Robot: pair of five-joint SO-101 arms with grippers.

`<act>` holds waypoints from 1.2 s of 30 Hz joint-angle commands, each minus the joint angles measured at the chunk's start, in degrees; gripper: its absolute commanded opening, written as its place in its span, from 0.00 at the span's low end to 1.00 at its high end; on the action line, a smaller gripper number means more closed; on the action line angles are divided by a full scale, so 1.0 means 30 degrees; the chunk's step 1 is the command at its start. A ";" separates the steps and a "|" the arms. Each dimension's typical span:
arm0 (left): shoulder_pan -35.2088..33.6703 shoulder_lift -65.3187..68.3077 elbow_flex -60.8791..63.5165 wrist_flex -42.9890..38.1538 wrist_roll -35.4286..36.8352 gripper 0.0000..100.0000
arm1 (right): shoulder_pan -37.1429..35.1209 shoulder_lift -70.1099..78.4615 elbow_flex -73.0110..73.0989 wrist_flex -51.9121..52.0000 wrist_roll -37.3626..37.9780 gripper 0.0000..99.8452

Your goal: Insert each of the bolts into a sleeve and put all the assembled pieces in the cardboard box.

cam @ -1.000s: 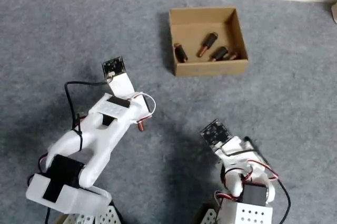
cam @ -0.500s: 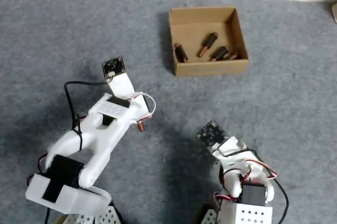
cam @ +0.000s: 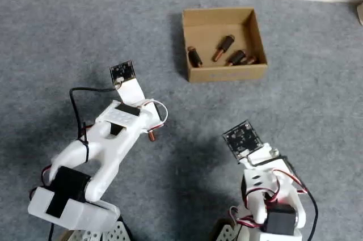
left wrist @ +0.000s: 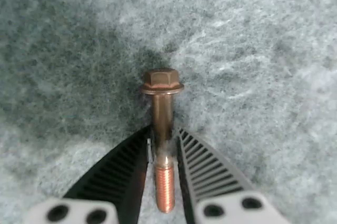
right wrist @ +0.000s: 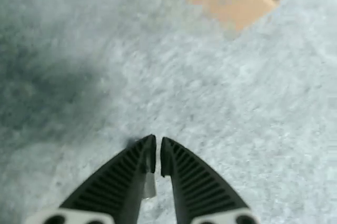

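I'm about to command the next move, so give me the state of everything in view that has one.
left gripper: shut on the bolt's shank.
bolt: gripped, bare, no sleeve on it, hex head pointing away from the gripper.
right gripper: shut, holding nothing, over the carpet.
cardboard box: upright, open on top.
assembled pieces: lying inside the box.

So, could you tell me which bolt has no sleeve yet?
The bolt held in the left gripper: its shank is bare, while those in the cardboard box wear dark sleeves.
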 commanded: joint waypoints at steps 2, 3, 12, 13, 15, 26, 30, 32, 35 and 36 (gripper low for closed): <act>-0.0366 0.0044 -0.0571 -0.0059 -0.0029 0.01 | -0.0132 -0.0044 -0.1245 -0.0073 -0.0352 0.01; -0.0366 0.0044 -0.0571 -0.0059 -0.0029 0.01 | 0.0161 0.0015 -0.1245 -0.0044 -0.0352 0.01; -0.0366 0.0044 -0.0571 -0.0059 -0.0029 0.01 | 0.2623 0.4147 -0.7399 0.4059 0.0762 0.01; -0.0366 0.0044 -0.0571 -0.0059 -0.0029 0.01 | 0.2623 0.5553 -0.8132 0.4381 0.0733 0.01; -0.0366 0.0044 -0.0571 -0.0059 -0.0029 0.01 | 0.2623 0.8601 -0.9363 0.4879 -0.0059 0.01; -0.0366 0.0044 -0.0571 -0.0059 -0.0029 0.01 | -0.1949 2.1201 -0.8366 0.2623 -0.2930 0.11; -0.0366 0.0044 -0.0571 -0.0059 -0.0029 0.01 | -0.2916 2.1993 -0.6432 -0.0659 -0.2930 0.15; -0.0366 0.0044 -0.0571 -0.0059 -0.0029 0.01 | -0.3150 2.1993 -0.5641 -0.1392 -0.2930 0.15; -0.0366 0.0044 -0.0571 -0.0059 -0.0029 0.01 | -0.3121 2.1993 -0.4908 -0.2125 -0.2930 0.15; -0.0366 0.0044 -0.0571 -0.0059 -0.0029 0.01 | -0.3033 2.1993 -0.4821 -0.2271 -0.2930 0.15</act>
